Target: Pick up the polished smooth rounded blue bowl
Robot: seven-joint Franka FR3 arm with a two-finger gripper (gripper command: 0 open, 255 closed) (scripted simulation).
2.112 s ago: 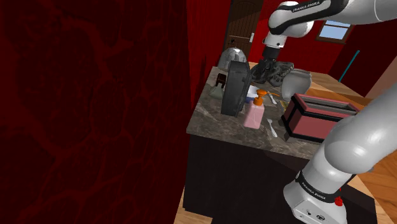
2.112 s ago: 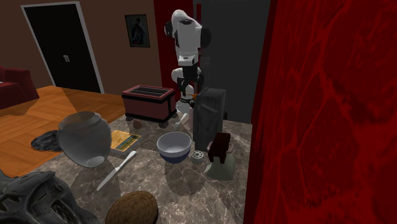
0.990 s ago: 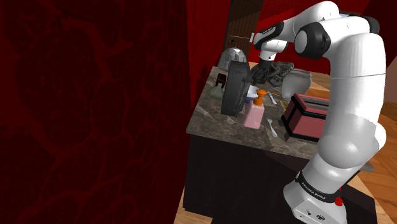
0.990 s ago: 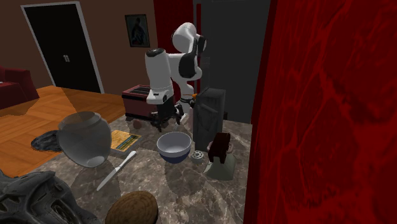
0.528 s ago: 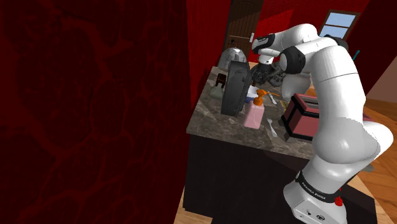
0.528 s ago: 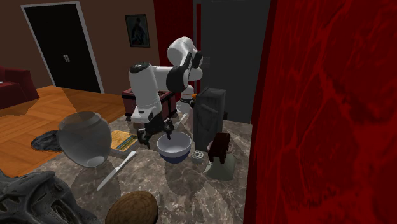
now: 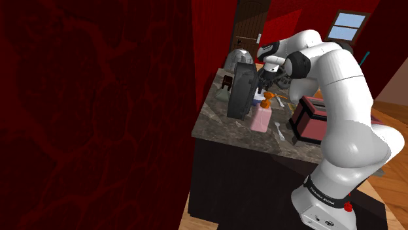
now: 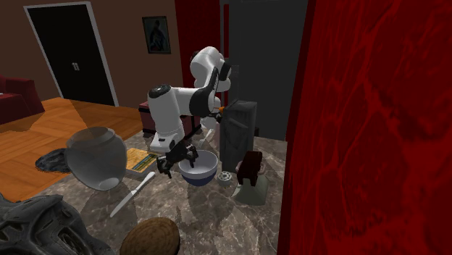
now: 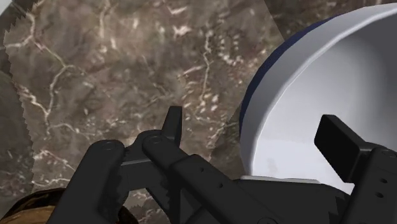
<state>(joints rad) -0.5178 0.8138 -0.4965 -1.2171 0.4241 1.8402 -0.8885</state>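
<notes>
A smooth, softly shining bowl point(image 9: 318, 83) is sitting on a polished, white-veined brown marble countertop point(image 9: 127, 76), the gripper point(image 9: 254, 132) is looking matt black, and the floor point(image 8: 43, 138) is showing wood planks.

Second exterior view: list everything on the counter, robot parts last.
blue bowl: one, blue outside, white inside, mid-counter.
vase: one, grey, left of the bowl.
book: one, yellowish, between vase and bowl.
knife: one, pale, in front of the book.
tall box: one, black, right of the bowl.
small object: one, dark brown, before the tall box.
round object: one, brown, bottom edge.
sculpture: one, dark grey, lower left corner.
arm: one, white, from the far side.
hand: one, black, open, at the bowl's left rim.
</notes>
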